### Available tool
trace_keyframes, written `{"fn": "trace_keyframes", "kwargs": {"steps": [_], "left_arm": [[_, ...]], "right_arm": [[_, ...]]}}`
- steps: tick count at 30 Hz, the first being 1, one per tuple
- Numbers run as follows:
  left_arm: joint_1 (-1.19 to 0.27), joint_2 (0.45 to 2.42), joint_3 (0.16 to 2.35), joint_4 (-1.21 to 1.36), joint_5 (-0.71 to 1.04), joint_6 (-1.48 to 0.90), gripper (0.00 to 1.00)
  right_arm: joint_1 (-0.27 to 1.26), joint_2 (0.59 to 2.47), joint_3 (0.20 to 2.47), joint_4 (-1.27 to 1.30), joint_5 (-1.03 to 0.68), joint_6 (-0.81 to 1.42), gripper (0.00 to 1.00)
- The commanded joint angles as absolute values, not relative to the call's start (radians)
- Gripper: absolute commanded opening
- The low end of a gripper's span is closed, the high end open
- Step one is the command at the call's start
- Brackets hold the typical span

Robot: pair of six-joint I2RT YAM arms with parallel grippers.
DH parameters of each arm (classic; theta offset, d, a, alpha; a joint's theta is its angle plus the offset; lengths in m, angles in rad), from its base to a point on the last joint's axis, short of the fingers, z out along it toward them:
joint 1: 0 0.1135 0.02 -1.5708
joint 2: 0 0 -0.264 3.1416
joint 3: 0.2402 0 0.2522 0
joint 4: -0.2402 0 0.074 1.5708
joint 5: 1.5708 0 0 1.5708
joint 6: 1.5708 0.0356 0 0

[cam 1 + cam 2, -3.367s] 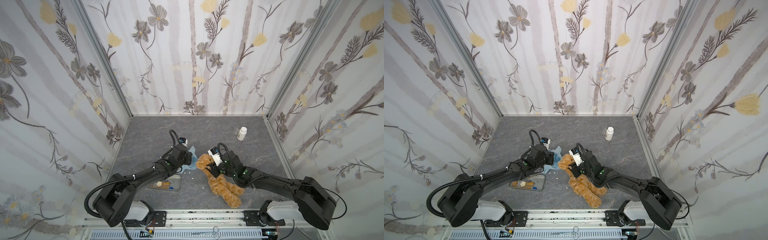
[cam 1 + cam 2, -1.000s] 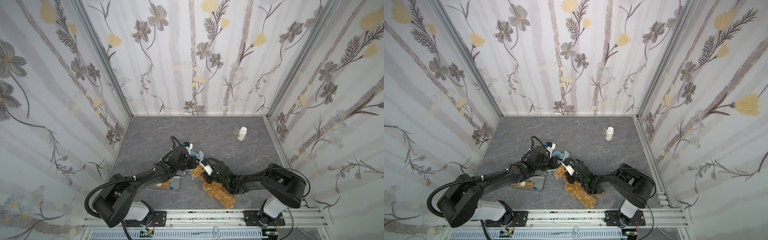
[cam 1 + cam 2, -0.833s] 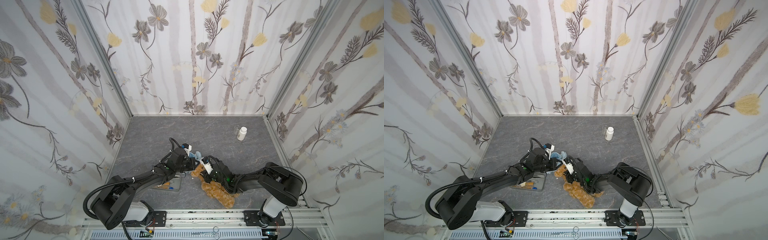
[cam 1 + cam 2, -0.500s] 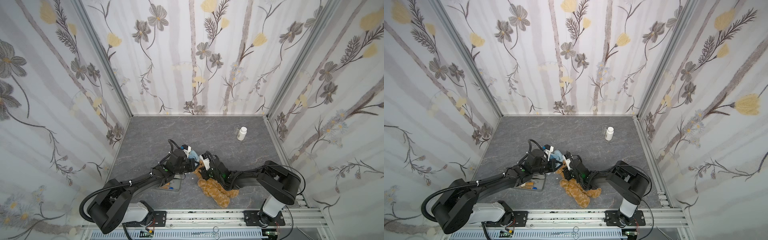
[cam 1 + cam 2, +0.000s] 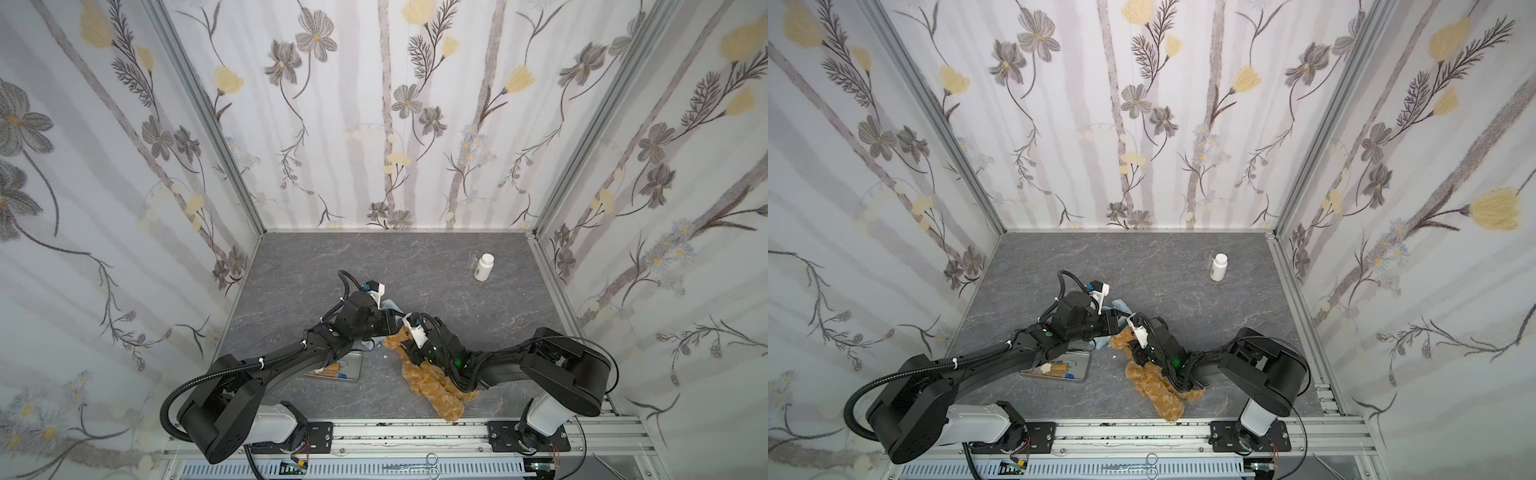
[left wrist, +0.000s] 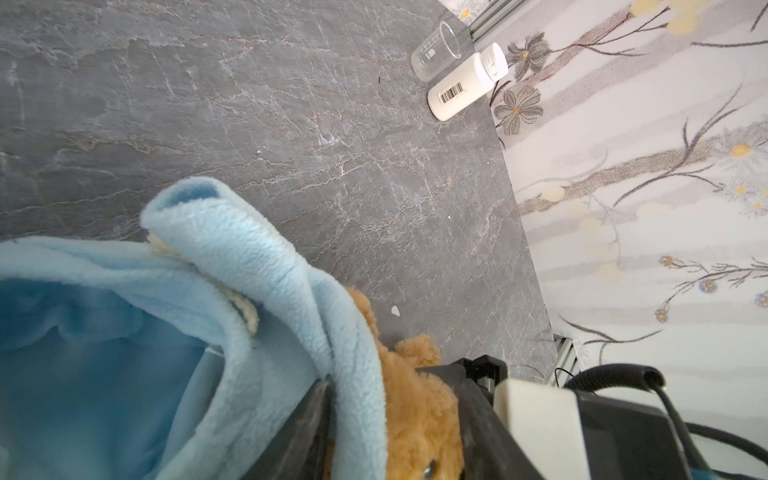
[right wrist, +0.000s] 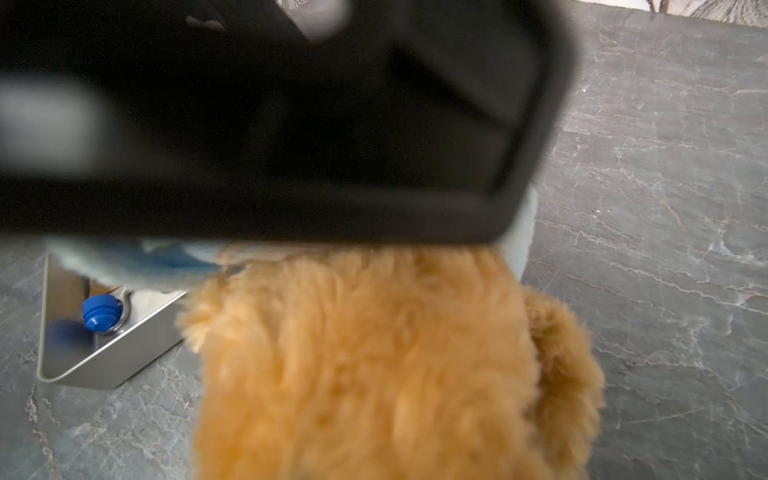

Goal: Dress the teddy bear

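The golden-brown teddy bear (image 5: pixel 432 384) (image 5: pixel 1156 384) lies near the table's front edge, head toward the left arm. The light blue shirt (image 5: pixel 390 306) (image 6: pixel 124 332) is bunched at its head. In the left wrist view my left gripper (image 6: pixel 397 374) stands open, with the shirt's hem draped over the teddy bear's head (image 6: pixel 415 411) between its fingers. My right gripper (image 5: pixel 409 351) reaches over the bear's upper body. Its fingers are hidden: the right wrist view shows mostly fur (image 7: pixel 374 374) and the blurred black left gripper.
A metal tray (image 5: pixel 336 370) (image 7: pixel 104 357) with small items, one blue-capped, sits just left of the bear under the left arm. A white bottle (image 5: pixel 483 267) (image 6: pixel 465 83) and a clear beaker (image 6: pixel 436 52) stand at the back right by the wall.
The left gripper's jaws have come apart at the bear's head, with the shirt's hem between them. The right arm has slid left along the bear, which has shifted a little left and forward.
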State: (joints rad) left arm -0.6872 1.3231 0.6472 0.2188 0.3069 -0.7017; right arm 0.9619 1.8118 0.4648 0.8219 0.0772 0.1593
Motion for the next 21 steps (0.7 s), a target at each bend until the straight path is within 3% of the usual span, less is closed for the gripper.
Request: {"fn": "trace_keyframes", "kwargs": {"steps": [1, 11, 12, 14, 21], "left_arm": [[-0.67, 1.305, 0.642, 0.215, 0.291, -0.653, 0.56], [-0.634, 1.349, 0.689, 0.128, 0.251, -0.49, 0.66], [-0.634, 1.358, 0.702, 0.105, 0.242, -0.467, 0.67], [-0.632, 1.372, 0.725, 0.064, 0.222, -0.421, 0.71], [-0.625, 1.398, 0.798, -0.058, 0.162, -0.3, 0.75]], "right_arm": [[0.962, 1.821, 0.47, 0.79, 0.112, 0.081, 0.44], [0.96, 1.769, 0.444, 0.767, 0.085, 0.084, 0.67], [0.959, 1.76, 0.446, 0.756, 0.082, 0.086, 0.8], [0.956, 1.743, 0.451, 0.729, 0.074, 0.095, 0.88], [0.926, 1.667, 0.424, 0.686, 0.022, 0.141, 0.99]]}}
